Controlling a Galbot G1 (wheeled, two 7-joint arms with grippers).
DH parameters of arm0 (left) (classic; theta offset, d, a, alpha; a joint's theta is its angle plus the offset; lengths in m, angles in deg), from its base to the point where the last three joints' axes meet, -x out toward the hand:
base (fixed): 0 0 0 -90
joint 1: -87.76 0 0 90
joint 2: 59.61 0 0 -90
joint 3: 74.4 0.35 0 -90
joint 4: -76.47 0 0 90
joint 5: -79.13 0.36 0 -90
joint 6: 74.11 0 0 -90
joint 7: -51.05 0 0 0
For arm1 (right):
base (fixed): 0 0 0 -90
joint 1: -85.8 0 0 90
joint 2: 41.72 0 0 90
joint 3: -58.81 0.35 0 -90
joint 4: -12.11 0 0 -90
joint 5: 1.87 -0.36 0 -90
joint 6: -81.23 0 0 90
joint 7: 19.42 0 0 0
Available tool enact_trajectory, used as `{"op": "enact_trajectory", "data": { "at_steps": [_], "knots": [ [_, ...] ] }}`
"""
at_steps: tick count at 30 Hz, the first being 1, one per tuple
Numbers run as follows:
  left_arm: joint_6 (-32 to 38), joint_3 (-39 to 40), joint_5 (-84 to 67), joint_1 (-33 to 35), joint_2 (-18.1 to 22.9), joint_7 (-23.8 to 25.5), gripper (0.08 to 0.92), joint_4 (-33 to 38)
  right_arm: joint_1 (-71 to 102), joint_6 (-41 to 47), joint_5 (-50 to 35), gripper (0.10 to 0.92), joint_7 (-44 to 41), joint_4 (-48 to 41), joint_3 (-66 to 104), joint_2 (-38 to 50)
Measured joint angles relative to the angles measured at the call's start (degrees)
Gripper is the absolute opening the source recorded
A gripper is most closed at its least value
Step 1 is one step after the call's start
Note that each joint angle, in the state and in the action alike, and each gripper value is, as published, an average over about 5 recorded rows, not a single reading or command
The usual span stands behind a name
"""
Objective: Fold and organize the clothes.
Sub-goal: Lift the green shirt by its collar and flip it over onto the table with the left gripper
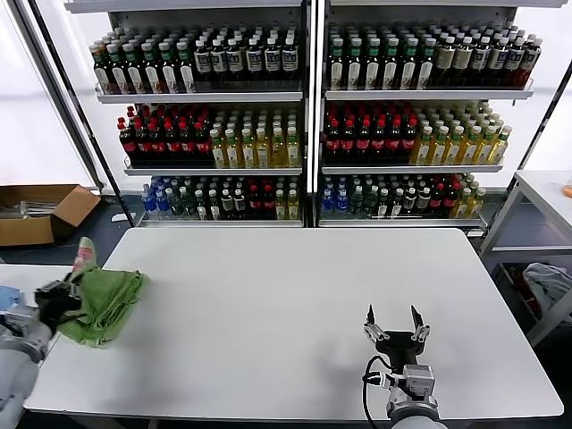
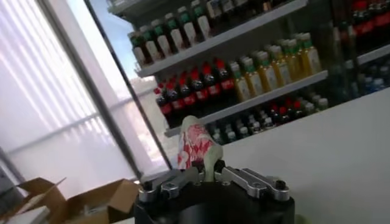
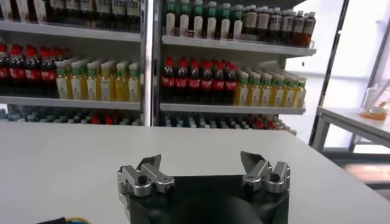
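Observation:
The light green polo shirt (image 1: 109,302) lies bunched at the left end of the white table (image 1: 295,304). My left gripper (image 1: 64,297) is shut on an edge of it, and a flap with the red-and-white print (image 1: 84,254) stands up above the jaws. In the left wrist view that flap (image 2: 196,143) rises from between the closed fingers (image 2: 205,172). My right gripper (image 1: 395,319) hovers open over the table's near edge, right of centre, with nothing between its fingertips (image 3: 205,164).
Shelves of bottles (image 1: 304,116) fill the back. A cardboard box (image 1: 36,213) lies on the floor at far left. A blue cloth (image 1: 9,295) rests on a side surface to the left. Another table (image 1: 545,192) with grey fabric (image 1: 547,284) below is at right.

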Motion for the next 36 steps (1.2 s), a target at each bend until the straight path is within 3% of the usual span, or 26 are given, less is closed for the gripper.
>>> {"op": "enact_trajectory", "data": {
  "at_steps": [11, 18, 26, 36],
  "knots": [
    [-3.72, 18.87, 8.69, -0.10, 11.81, -3.98, 0.128, 15.87, 3.06, -0.80, 1.34, 0.823, 0.11, 1.28, 2.21, -1.56],
    [-5.75, 28.61, 13.18, -3.11, 17.87, -5.34, 0.128, 15.10, 4.45, -1.11, 2.30, 0.823, 0.05, 1.59, 2.87, -2.39],
    [-6.65, 33.89, 13.37, -6.76, 21.05, -6.11, 0.134, 12.76, 3.92, -0.57, 3.06, 0.823, 0.11, 0.83, 2.23, -3.01],
    [-3.86, 38.60, 5.97, -8.83, 24.41, -6.96, 0.392, 12.85, 0.74, 1.88, 0.83, 0.823, 0.55, -1.40, 0.26, -3.45]
  ]
}}
